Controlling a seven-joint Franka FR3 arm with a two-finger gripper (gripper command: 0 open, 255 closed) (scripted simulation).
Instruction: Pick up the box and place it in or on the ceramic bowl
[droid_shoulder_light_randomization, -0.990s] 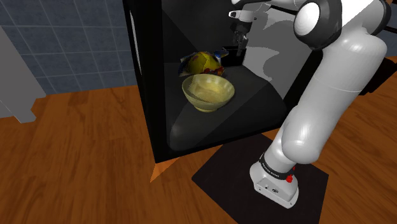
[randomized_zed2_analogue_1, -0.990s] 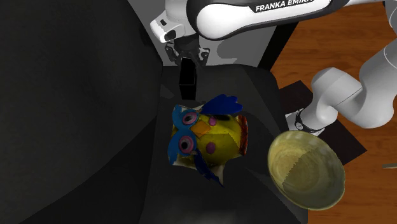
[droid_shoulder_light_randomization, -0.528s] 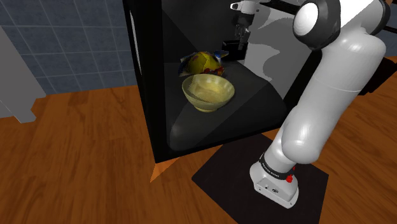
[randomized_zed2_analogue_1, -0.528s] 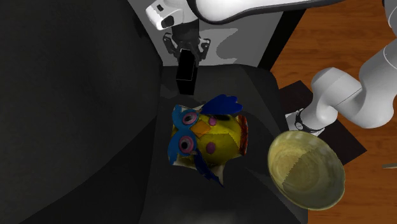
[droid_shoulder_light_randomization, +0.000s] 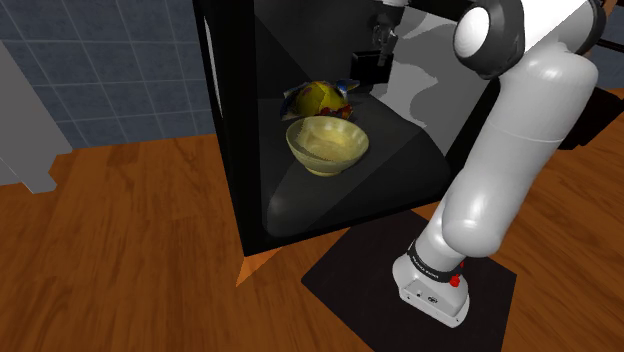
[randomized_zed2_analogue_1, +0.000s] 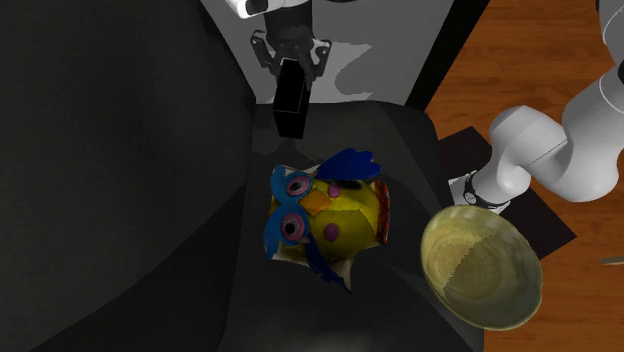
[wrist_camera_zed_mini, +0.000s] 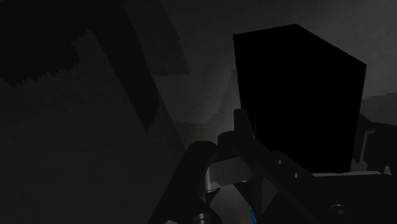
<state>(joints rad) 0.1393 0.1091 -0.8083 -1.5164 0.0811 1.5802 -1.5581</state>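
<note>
Gripper (randomized_zed2_analogue_1: 292, 66) clamped on black box (randomized_zed2_analogue_1: 289, 105). Yellowish bowl (droid_shoulder_light_randomization: 325, 143) sits near owl toy (randomized_zed2_analogue_1: 325, 215), apart from box.

My arm (droid_shoulder_light_randomization: 505, 160) rises from its base at the shoulder view's lower right, bends at a high elbow and reaches left along that view's top edge. The wrist points downward with the gripper (randomized_zed2_analogue_1: 290, 62) hanging below it. In the second exterior view its two black fingers are clasped on the upper end of the black box (randomized_zed2_analogue_1: 289, 100), one on each side.
</note>
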